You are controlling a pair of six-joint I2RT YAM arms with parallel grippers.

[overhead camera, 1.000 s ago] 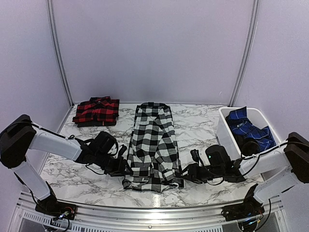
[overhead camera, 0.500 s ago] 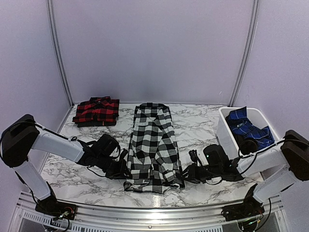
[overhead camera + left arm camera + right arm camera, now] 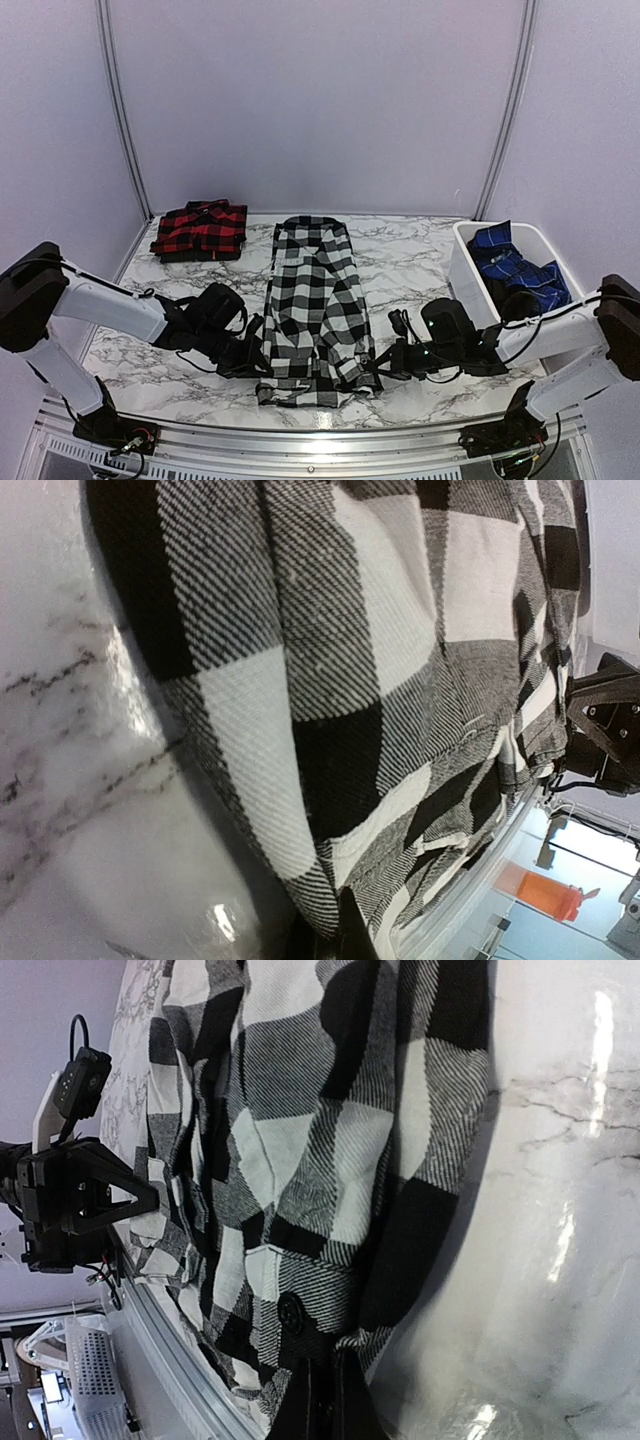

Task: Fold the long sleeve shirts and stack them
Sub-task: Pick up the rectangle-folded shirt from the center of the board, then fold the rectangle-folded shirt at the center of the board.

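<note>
Top external: clamping near hem corners of black-and-white shirt [image 3: 312,300] with left pincer [image 3: 262,365] and right pincer [image 3: 375,370], both closed tight on fabric. Seeing red-and-black shirt [image 3: 200,230] folded far-left.

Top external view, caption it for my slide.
Left gripper and right gripper clamp near corners of the black-and-white shirt; red-and-black shirt folded behind.

Shirt [image 3: 380,630], woven twill (matt); table [image 3: 80,810], glossy marble
</note>
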